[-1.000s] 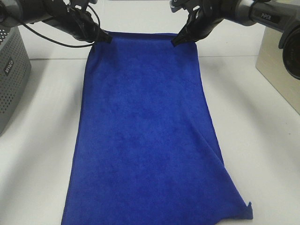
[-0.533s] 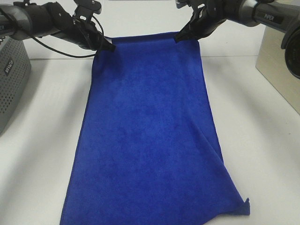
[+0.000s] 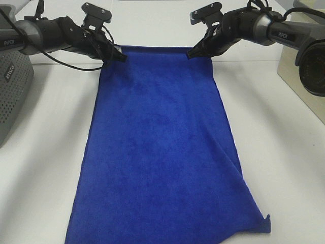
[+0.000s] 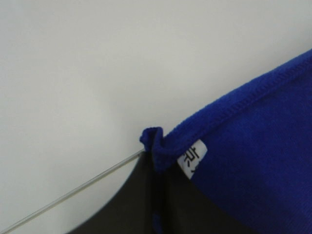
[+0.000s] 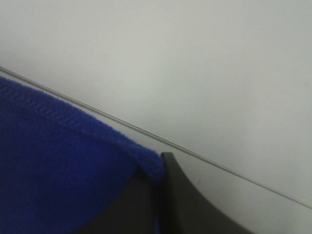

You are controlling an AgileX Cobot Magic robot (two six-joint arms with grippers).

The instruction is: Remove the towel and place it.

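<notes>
Left gripper (image 3: 120,57) and right gripper (image 3: 193,53) each clamped on far towel (image 3: 160,152) corner; advised equal height, taut edge, synchronized lowering.

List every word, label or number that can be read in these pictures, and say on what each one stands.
"PiPER": on the right arm.
"PiPER", blurred: on the left arm.
White letters on the grey perforated box: too blurred to read.
White tag on the towel: printed characters, cut off and too blurred to read.
</notes>
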